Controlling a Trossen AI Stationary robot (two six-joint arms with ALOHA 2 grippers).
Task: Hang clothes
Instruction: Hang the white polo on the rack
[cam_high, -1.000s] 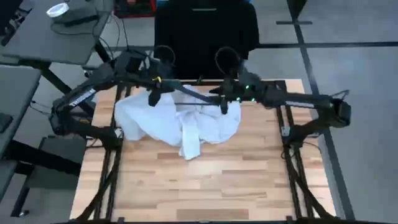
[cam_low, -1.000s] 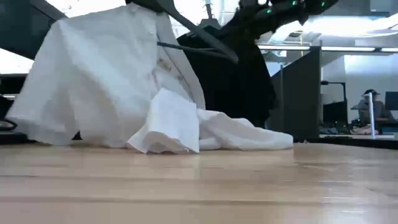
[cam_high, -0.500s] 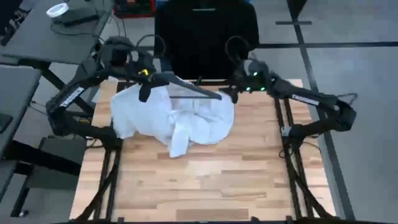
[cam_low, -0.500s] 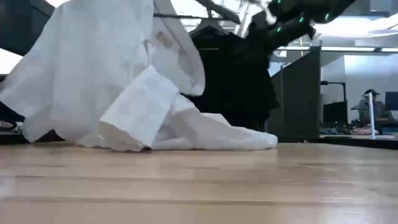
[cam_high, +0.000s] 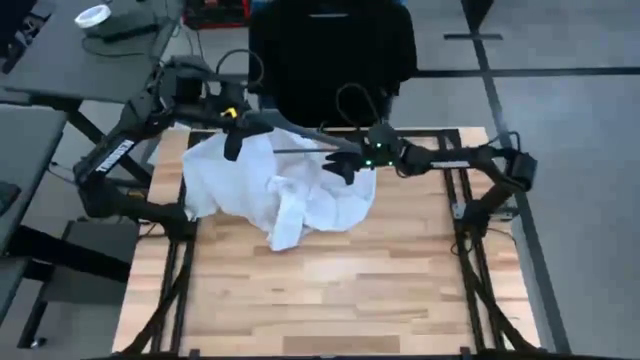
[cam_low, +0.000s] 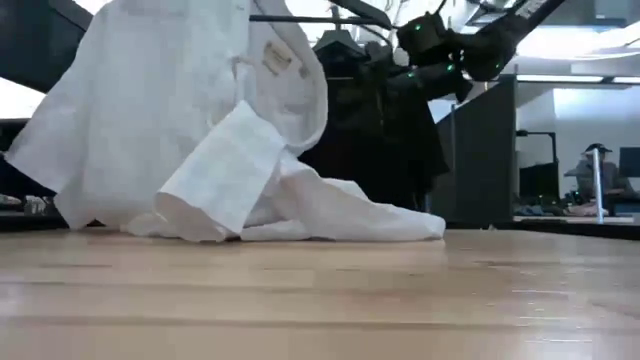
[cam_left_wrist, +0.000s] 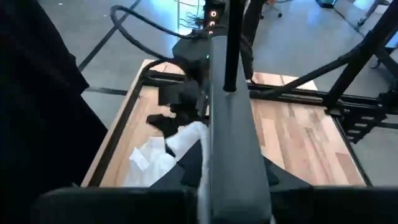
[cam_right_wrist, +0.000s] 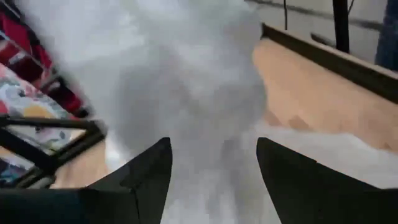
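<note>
Since the earlier frames the right gripper (cam_high: 340, 168) has moved down and now sits at the white top (cam_high: 275, 190), at the garment's right edge, its arm folded so the elbow points toward the table's right rail. In the right wrist view its two dark fingers (cam_right_wrist: 140, 177) stand apart with white cloth filling the gap ahead of them, nothing pinched between them. The left gripper (cam_high: 233, 140) has barely shifted over the last half second; it is at the white top's far left shoulder, closed on the dark hanger (cam_high: 300, 148), whose bar runs from it across the top of the garment toward the right gripper. A second ago the garment lay wider and flatter; now its left part is drawn up on the hanger, as the low view shows, with the cloth (cam_low: 170, 110) rising out of the frame while a folded sleeve (cam_low: 215, 180) and a trailing hem rest on the wooden table (cam_high: 330, 290). The garment's heap has crept slightly toward the table's left edge. Behind the white top, beyond the table's far edge, a black garment (cam_low: 375, 130) hangs upright.
</note>
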